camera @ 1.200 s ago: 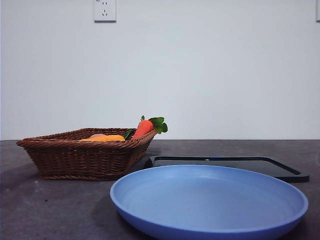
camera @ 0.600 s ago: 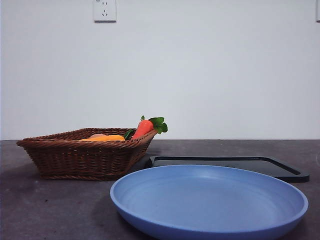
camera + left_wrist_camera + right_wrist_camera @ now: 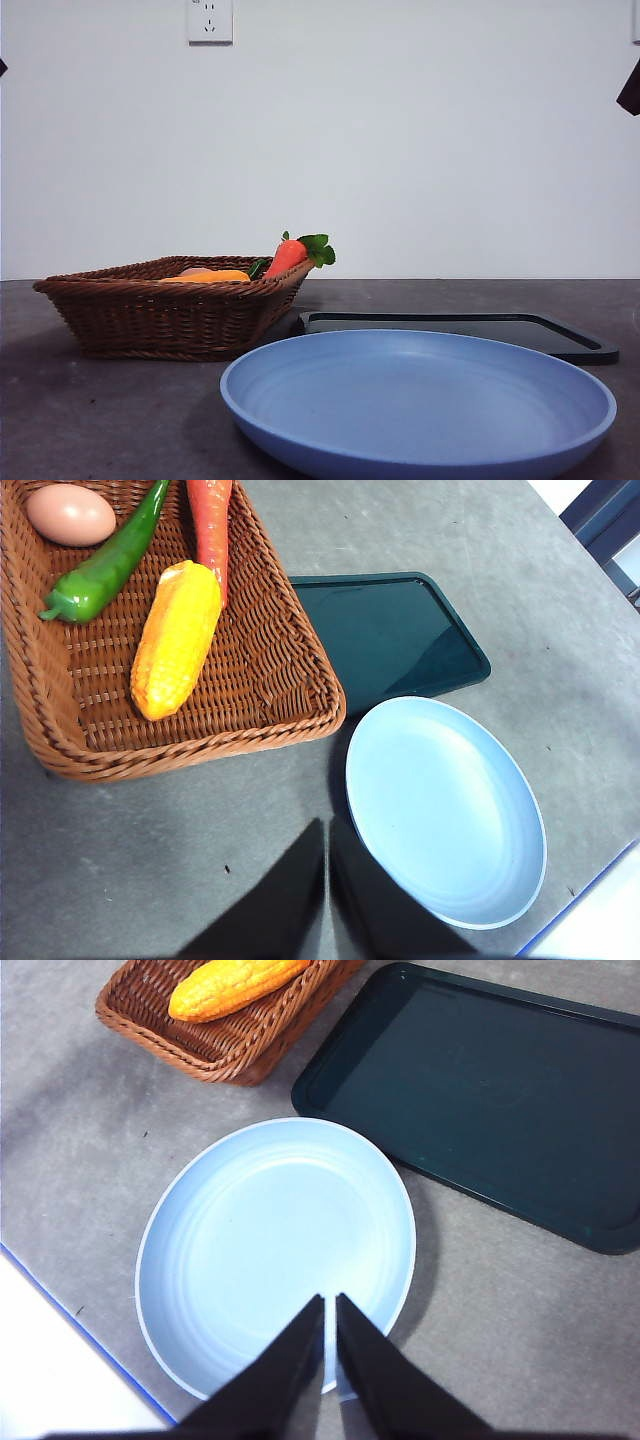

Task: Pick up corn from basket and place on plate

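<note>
1. The corn lies flat in the basket, beside a carrot, a green pepper and what seems to be an egg.
2. The plate sits bare beside the basket; a black tray lies next to both.
3. Left gripper hangs high, jaws nearly touching, holding nothing.
4. Right gripper hangs above the plate, jaws likewise narrow and holding nothing.

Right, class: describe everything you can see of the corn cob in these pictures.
The corn is a glossy orange-yellow cob, tapered, with rows of moulded kernels, plastic-looking. It lies flat on the floor of the woven basket, its thick end next to the carrot and near the green pepper. Neither gripper holds it. In the front view only a yellow sliver shows above the rim.
</note>
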You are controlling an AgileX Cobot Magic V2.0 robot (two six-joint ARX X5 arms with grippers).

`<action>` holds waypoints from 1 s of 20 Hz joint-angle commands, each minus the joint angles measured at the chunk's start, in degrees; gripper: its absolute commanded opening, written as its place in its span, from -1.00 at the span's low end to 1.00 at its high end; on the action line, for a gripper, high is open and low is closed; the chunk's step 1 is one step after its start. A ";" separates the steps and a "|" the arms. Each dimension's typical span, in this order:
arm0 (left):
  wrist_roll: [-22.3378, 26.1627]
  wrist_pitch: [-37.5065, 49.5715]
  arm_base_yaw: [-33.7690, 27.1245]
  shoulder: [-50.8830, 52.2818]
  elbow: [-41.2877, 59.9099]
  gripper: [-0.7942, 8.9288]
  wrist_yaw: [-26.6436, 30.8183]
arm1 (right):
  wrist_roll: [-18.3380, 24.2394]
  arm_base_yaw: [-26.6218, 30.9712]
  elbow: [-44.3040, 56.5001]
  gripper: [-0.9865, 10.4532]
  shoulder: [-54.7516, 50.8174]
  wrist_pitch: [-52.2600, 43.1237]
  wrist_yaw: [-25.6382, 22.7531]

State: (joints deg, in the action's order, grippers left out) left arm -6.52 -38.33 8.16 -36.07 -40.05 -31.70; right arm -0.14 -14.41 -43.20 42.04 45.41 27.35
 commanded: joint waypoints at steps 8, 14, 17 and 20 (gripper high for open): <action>0.13 0.63 0.15 -1.22 -0.85 0.03 -0.02 | -2.64 -0.46 -0.85 -0.26 5.14 -0.52 -0.39; -0.17 0.66 0.15 -1.36 -0.85 0.02 -0.02 | -3.61 -0.50 -0.85 -0.26 17.46 -4.46 -0.37; -0.17 0.66 0.15 -1.36 -0.85 0.02 -0.02 | -3.72 -0.52 -0.85 -0.26 24.17 -7.02 -0.33; -0.17 0.68 0.15 -1.36 -0.85 0.02 -0.02 | -3.74 -0.92 -0.85 -0.30 30.27 -9.14 -0.33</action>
State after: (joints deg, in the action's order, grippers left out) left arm -6.79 -38.00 8.16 -37.17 -40.05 -31.70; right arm -3.40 -15.00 -43.20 71.77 36.51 26.94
